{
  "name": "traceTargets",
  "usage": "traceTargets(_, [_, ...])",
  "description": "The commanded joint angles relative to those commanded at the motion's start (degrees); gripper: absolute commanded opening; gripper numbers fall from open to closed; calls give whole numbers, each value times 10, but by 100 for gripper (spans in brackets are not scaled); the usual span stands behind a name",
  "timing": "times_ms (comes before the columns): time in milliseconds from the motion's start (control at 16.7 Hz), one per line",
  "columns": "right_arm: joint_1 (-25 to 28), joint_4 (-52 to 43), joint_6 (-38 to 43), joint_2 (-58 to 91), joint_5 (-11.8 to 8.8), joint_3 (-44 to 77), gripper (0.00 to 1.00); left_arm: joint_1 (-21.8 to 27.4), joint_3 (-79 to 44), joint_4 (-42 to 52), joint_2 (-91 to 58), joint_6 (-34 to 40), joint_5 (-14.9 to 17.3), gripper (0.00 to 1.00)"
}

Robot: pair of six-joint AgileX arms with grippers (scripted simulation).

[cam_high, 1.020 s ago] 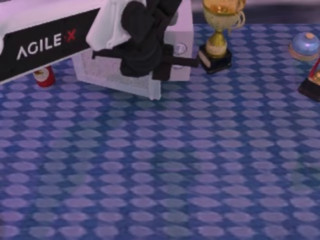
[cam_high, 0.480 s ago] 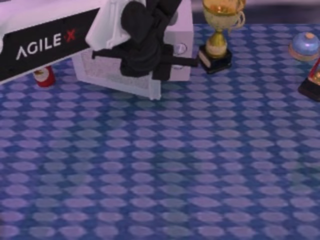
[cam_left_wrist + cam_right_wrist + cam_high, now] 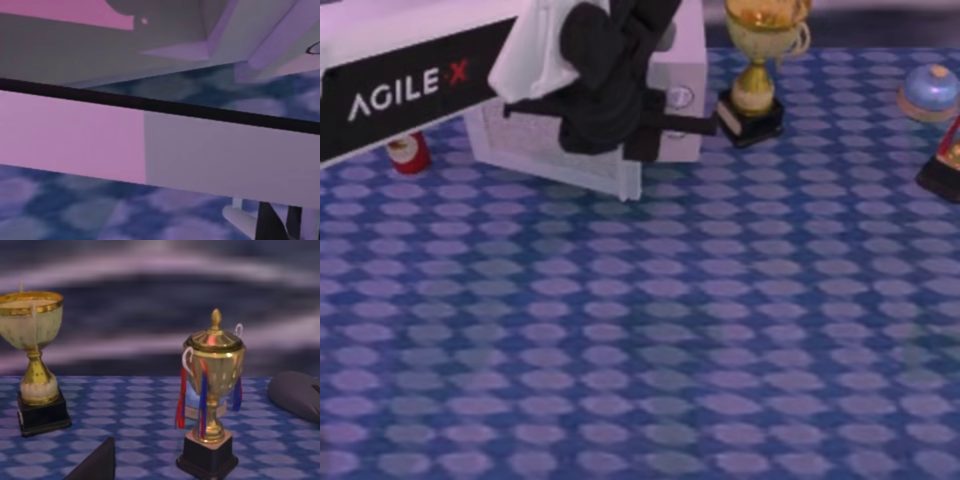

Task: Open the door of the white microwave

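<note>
Door (image 3: 560, 150) of white microwave (image 3: 682, 60), at 11 o'clock on the table (image 3: 720, 330), is seen partly swung out. Left claw (image 3: 620, 120) is placed at its free edge; finger state cannot be told. Pulling is best continued along the hinge arc. Right claw is not seen.

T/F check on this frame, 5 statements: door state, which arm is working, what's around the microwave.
1. The door of the white microwave stands ajar. True.
2. The right arm is at the door. False: the left arm, with the left gripper at the door's free edge; the right arm is out of the top view.
3. A gold trophy stands right of the microwave. True.
4. The blue bell sits on top of the microwave. False: it sits on the table, far right.
5. A red-and-white can stands left of the microwave. True.
</note>
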State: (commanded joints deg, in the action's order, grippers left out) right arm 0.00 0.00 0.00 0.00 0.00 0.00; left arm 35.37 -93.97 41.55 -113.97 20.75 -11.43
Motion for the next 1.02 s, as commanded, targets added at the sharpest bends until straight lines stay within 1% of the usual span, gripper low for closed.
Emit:
traceTargets(360, [0, 0, 0, 0, 0, 0, 100, -13, 64, -26, 43, -58, 27, 0])
traceTargets(1020, [0, 0, 0, 0, 0, 0, 100, -13, 66, -28, 46, -60, 29, 0])
